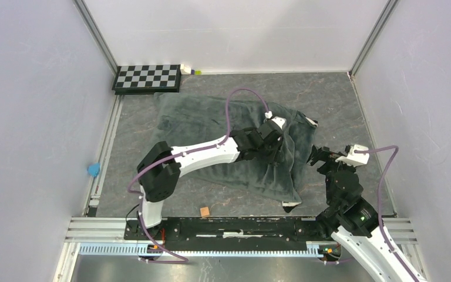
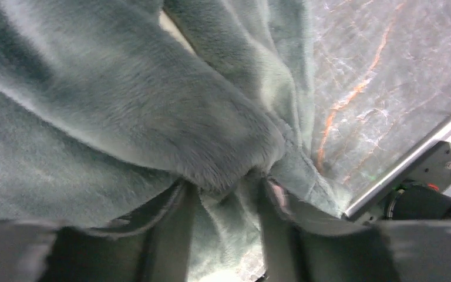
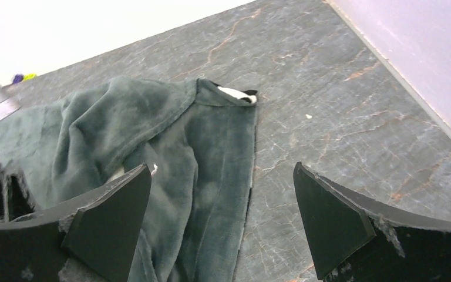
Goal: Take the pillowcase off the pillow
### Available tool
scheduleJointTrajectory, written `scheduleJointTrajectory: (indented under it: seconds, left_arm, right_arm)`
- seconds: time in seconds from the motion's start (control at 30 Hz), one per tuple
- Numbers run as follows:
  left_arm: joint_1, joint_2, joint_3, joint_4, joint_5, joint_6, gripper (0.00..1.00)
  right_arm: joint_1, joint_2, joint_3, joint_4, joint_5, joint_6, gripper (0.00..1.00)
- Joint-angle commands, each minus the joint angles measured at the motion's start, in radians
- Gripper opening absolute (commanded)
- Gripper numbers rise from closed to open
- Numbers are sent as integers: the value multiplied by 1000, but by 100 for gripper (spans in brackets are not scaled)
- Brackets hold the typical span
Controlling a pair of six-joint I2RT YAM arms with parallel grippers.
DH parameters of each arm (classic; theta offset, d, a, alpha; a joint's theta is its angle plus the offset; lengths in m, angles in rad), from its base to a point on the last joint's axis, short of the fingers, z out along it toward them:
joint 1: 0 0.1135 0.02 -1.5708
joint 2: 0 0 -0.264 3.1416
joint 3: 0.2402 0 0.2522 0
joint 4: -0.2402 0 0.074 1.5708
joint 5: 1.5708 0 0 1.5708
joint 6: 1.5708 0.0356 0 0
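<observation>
The left tool (image 2: 226, 202) is pinched on a thick fold of the pillowcase (image 1: 211, 117). In its wrist view, plush grey-green cloth fills the gap between the two fingers (image 2: 173, 235) and bulges just beyond their tips. From above, this arm reaches across the cover and grips it near its right side, about midway between the far and near edges.

The right tool (image 3: 220, 176) is spread wide and holds nothing. It hangs over bare surface (image 1: 270, 82) just right of the cover's right edge, not touching the fabric.

The pillowcase lies rumpled across the middle of the surface with its plain dark face up. A black-and-white corner (image 3: 235, 94) peeks out at the far right, and another shows at the near right corner in the top view.

The pillow cannot be made out with any certainty. No white cushion lies out on the surface. Only thin pale slivers show among the folds in the wrist views, too small to say what they are.

My judgement is that the pillow is inside the cover and little or nothing has been drawn off. One grasp on the fabric is in place. What is left is nearly the whole job: finding the open end, holding or pinning the pillow, and pulling the cover clear of it.

A checkerboard (image 1: 147, 77) sits at the far left, right next to the cover's far left corner.
</observation>
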Motion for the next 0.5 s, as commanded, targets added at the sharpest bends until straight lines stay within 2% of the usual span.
scheduleJointTrajectory:
  seconds: [0.0, 0.03, 0.1, 0.17, 0.23, 0.3, 0.47]
  left_arm:
    - [64, 2, -1, 4, 29, -52, 23]
    - [87, -32, -60, 63, 69, -69, 13]
    - [122, -122, -203, 184, 127, -88, 3]
    - [152, -198, -295, 235, 160, -94, 2]
    - [186, -264, -357, 240, 197, -98, 2]
    - [223, -326, -420, 252, 240, -106, 2]
    - [327, -506, -585, 295, 304, -98, 2]
  right_arm:
    - [1, 21, -35, 64, -122, -59, 98]
    - [1, 33, -41, 69, -135, -50, 98]
    - [1, 54, -53, 90, -144, -38, 98]
    - [1, 76, -56, 102, -137, -15, 98]
    - [2, 100, -61, 137, -192, -35, 98]
    - [1, 136, -66, 182, -302, -84, 98]
    - [1, 298, -71, 228, -624, -81, 98]
